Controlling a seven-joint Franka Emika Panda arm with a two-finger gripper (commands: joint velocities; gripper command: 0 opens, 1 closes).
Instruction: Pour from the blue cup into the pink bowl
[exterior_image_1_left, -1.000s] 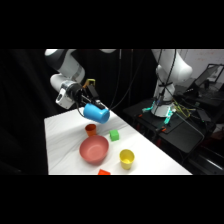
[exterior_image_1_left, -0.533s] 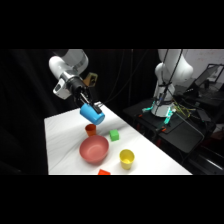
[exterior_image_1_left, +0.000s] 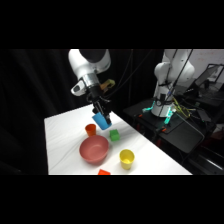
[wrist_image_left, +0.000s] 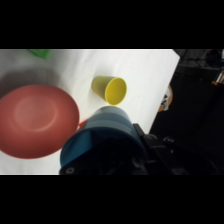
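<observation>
— What has moved since half a second ago?

— The arm has swung toward the right, carrying the blue cup (exterior_image_1_left: 102, 120) with it; the cup now hangs tilted above the desk (exterior_image_1_left: 62, 130), over the gap between the orange cup (exterior_image_1_left: 90, 130) and the green block (exterior_image_1_left: 114, 135), just behind the pink bowl (exterior_image_1_left: 94, 149).

— And the jaws (exterior_image_1_left: 101, 112)?

— Clamped on the blue cup, holding it clear of the desk. From the wrist the fingers themselves are only partly visible around the cup (wrist_image_left: 102, 140) (it fills the lower middle of that view), with black parts of them showing to its right.

— What else is cut off or unclear?

— In the wrist view the pink bowl (wrist_image_left: 35, 120) runs off the left edge, and the green block (wrist_image_left: 39, 52) is a sliver at the top. The yellow cup (wrist_image_left: 111, 89) lies open toward the camera there. In the side view the yellow cup (exterior_image_1_left: 126, 158) stands right of the bowl, and a red thing (exterior_image_1_left: 104, 172) at the desk's front edge is too cropped to identify. Whether the blue cup holds anything cannot be made out.
</observation>
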